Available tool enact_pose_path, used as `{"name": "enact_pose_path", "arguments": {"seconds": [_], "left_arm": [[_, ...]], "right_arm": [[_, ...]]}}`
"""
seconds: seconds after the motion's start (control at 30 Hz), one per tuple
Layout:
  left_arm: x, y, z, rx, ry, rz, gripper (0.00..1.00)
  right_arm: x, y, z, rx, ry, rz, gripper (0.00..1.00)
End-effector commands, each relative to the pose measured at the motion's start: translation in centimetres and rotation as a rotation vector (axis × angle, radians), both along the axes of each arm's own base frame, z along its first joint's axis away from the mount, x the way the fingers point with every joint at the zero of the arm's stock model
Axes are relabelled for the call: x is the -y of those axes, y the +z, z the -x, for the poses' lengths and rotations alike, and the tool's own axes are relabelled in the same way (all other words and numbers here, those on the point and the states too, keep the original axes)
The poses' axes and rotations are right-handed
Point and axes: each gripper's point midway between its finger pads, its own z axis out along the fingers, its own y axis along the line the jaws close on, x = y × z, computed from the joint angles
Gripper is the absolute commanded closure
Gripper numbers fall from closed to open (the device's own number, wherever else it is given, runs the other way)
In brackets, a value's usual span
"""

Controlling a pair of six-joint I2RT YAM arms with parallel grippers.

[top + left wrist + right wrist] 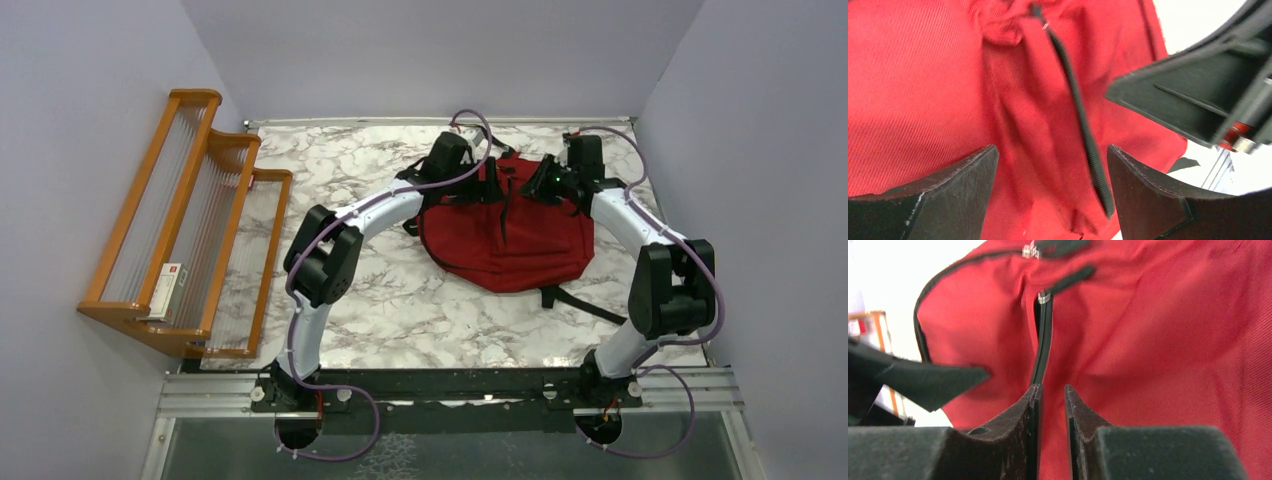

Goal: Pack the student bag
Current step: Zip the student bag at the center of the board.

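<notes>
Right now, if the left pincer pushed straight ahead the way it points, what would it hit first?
Most likely the student bag: a raised fold of its red fabric, with the black zipper along it, lies straight ahead of the open left pincer. How near is unclear.

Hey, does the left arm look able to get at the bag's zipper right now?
Likely yes. The left tool hangs open right over the bag, the zipper running between its fingers. The right tool sits close alongside but does not cover it.
</notes>
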Motion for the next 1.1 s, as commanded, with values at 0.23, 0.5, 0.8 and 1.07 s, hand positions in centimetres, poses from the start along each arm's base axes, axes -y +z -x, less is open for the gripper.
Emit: {"name": "enact_pose_path", "arguments": {"seconds": [0.23, 0.5, 0.8, 1.07], "left_arm": [[-6.3, -6.3, 0.0, -0.086, 0.102, -0.084, 0.2], [-10.8, -10.7, -1.4, -0.146, 0.183, -0.152, 0.21], [-8.7, -7.7, -2.2, -0.119, 0.095, -0.05, 0.21], [-6.2, -2.2, -3.3, -0.031, 0.026, 0.029, 0.21]], "right_arm": [[-1.5, -5.3, 4.7, -0.107, 0.11, -0.076, 0.79], [1.8, -10.4, 6.6, -0.178, 0.008, 0.089, 0.69], [1.1, -7.3, 6.3, -0.059, 0.045, 0.059, 0.63], [0.3, 2.3, 1.7, 0.151, -0.029, -0.042, 0.63]]}}
